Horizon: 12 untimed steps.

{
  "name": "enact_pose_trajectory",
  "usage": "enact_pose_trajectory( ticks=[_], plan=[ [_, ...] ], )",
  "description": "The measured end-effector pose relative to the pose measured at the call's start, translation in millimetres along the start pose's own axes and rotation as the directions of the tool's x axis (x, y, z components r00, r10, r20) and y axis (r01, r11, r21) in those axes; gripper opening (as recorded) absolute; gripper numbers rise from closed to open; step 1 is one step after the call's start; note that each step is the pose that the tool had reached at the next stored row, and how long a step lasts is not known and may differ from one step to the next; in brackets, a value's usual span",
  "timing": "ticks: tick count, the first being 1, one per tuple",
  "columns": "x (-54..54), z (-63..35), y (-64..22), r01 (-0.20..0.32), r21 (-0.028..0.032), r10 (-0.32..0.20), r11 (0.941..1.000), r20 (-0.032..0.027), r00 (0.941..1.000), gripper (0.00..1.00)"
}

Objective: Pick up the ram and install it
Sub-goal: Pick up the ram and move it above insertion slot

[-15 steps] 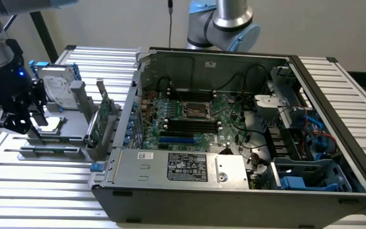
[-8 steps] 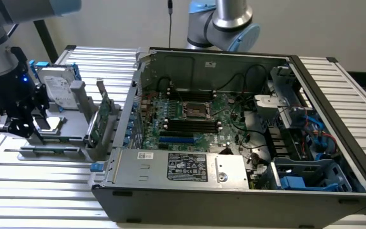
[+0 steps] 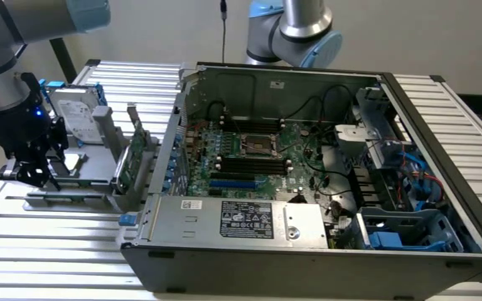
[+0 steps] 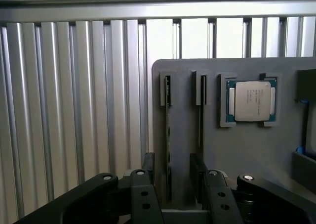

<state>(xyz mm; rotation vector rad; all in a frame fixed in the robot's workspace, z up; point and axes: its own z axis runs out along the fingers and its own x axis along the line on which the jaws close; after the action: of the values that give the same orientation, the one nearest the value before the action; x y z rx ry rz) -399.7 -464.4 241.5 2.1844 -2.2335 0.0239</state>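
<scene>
**Q:** Where is the ram [image 4: 168, 130]?

**A:** It stands on edge in a slot of the grey holder [image 4: 185, 110], near a processor [image 4: 252, 101]. The holder is on the slatted table [image 4: 74, 95], at the exterior view's left of the open computer case [image 3: 224, 269].

**Q:** And the gripper [image 4: 173, 164]?

**A:** It is poised over the stick with its fingers [image 4: 149, 164] spread, one on either side and neither gripping.

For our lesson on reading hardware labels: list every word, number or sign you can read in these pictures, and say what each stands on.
No text can be read in either view.
Power supply label: black print and small signs, too small to read.
White sticker beside that label: too small to read.
Hard drive label: blurred.
Processor: faint marking on its metal lid, blurred.
</scene>
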Motion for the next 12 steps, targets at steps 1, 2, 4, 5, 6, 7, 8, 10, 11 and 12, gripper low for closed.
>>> enact_pose_trajectory(
  ticks=[1, 2, 4, 5, 6, 7, 8, 10, 11, 12],
  plan=[
    [0.0, 1.7, 0.0, 0.000, -0.0002, 0.000, 1.0000, -0.0001, 1.0000, 0.42],
    [-0.1, 3.7, 0.0, 0.001, -0.0001, -0.001, 1.0000, -0.0001, 1.0000, 0.42],
    [-0.1, 7.3, 0.0, 0.002, 0.0000, -0.002, 1.0000, 0.0000, 1.0000, 0.42],
    [-0.2, 9.1, 0.0, 0.002, 0.0001, -0.002, 1.0000, 0.0000, 1.0000, 0.42],
    [-0.2, 10.9, 0.0, 0.002, 0.0000, -0.002, 1.0000, 0.0000, 1.0000, 0.42],
    [-0.3, 12.8, 0.0, 0.003, 0.0001, -0.003, 1.0000, 0.0000, 1.0000, 0.42],
    [-0.3, 14.6, 0.0, 0.003, 0.0001, -0.003, 1.0000, 0.0000, 1.0000, 0.42],
    [-0.3, 18.1, 0.0, 0.004, 0.0000, -0.004, 1.0000, -0.0001, 1.0000, 0.42],
    [-0.3, 20.1, 0.1, 0.005, 0.0001, -0.005, 1.0000, 0.0000, 1.0000, 0.42],
    [-0.2, 21.9, 0.1, 0.006, 0.0000, -0.006, 1.0000, -0.0001, 1.0000, 0.42]
  ],
)
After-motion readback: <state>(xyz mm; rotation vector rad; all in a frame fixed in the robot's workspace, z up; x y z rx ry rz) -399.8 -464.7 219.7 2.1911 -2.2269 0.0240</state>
